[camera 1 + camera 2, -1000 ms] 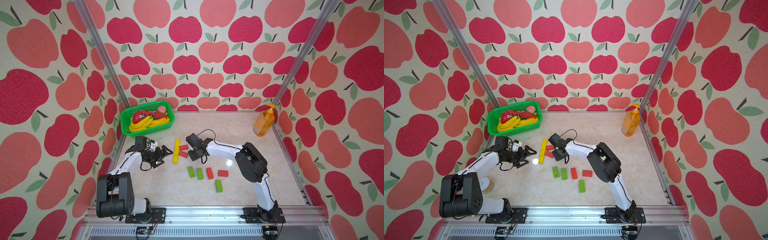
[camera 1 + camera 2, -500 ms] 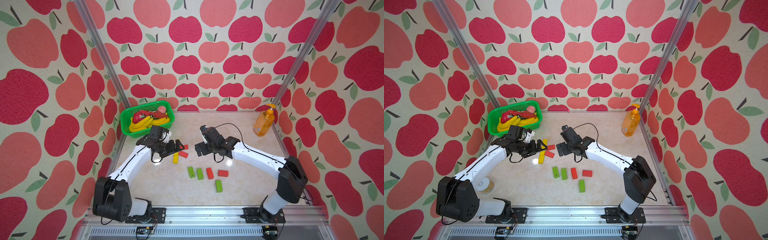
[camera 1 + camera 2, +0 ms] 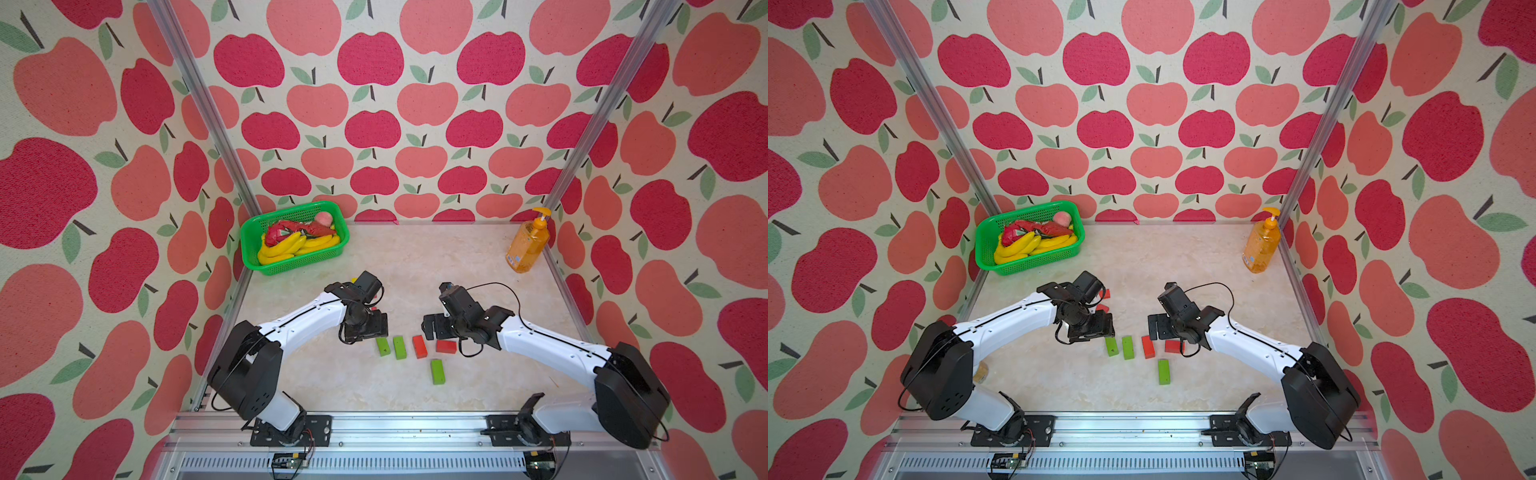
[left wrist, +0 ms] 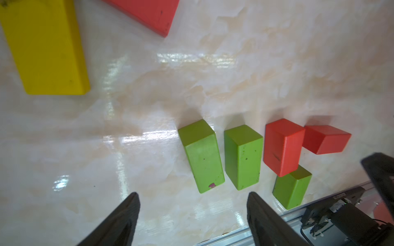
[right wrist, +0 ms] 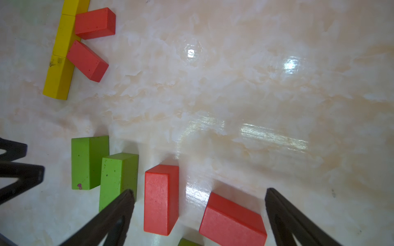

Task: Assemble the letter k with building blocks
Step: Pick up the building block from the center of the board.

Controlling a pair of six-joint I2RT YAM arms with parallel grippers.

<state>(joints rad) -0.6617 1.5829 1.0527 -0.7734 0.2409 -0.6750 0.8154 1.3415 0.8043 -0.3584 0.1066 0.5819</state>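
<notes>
Hovering over the spare blocks, both arms sit near the middle of the table (image 3: 415,257), neither holding anything.

The letter k (image 5: 61,51) looks built. In the right wrist view a yellow bar of three bricks lies end to end, with an upper red arm (image 5: 94,23) and a lower red arm (image 5: 87,60) both touching its side and splaying apart. It lies left of the table's centre, about midway between the far and near edges. In both top views the left arm hides most of it.

Five leftovers sit between centre and near edge:
- green brick (image 3: 383,346) and second green brick (image 3: 399,347), side by side, close but apart
- red brick (image 3: 419,346) just beside them, with a second red brick (image 3: 446,346) at its corner
- third green brick (image 3: 437,371), alone, nearer the near edge

The left gripper (image 4: 193,197) has its fingers parted with nothing between them, above the green pair. The right gripper (image 5: 199,191) is spread wide and empty, above the two red spares.

Judgement: the figure is done or close to it. At most the upper arm, which sits nearly square to the bar, could use more slant. The spares seem unneeded.
</notes>
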